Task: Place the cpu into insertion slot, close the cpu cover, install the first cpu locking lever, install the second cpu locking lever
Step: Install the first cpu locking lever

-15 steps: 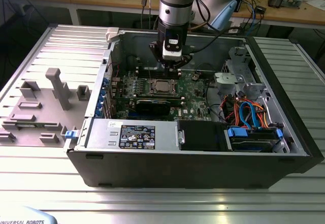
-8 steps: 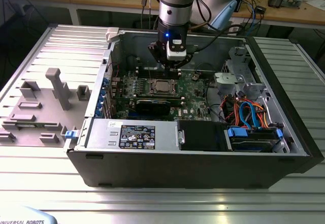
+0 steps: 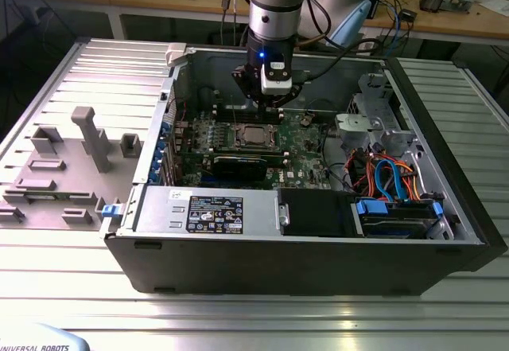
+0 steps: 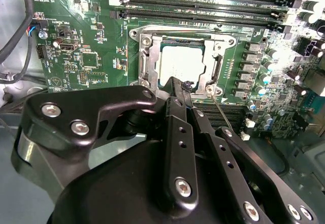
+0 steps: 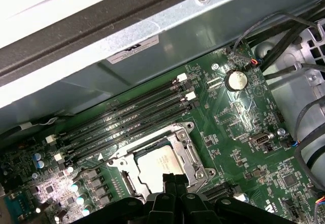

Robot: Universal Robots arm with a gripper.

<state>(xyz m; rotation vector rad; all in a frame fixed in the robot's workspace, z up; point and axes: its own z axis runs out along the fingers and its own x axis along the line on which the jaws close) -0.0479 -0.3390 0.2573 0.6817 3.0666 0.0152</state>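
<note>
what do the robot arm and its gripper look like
The silver-grey cylindrical arm ends in a black wrist with a glowing blue light and a small white box mounted on it. A pale blue joint cap sits behind. The matte black gripper is built of flat linkage bars dotted with silver screw heads.

The cpu point(image 4: 181, 64) lies flat — in the insertion slot point(image 4: 143, 64).

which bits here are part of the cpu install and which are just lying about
Job: cpu; cpu cover; insertion slot; locking lever; gripper.
Just there: memory slots; coin cell; power supply; blue cables.
</note>
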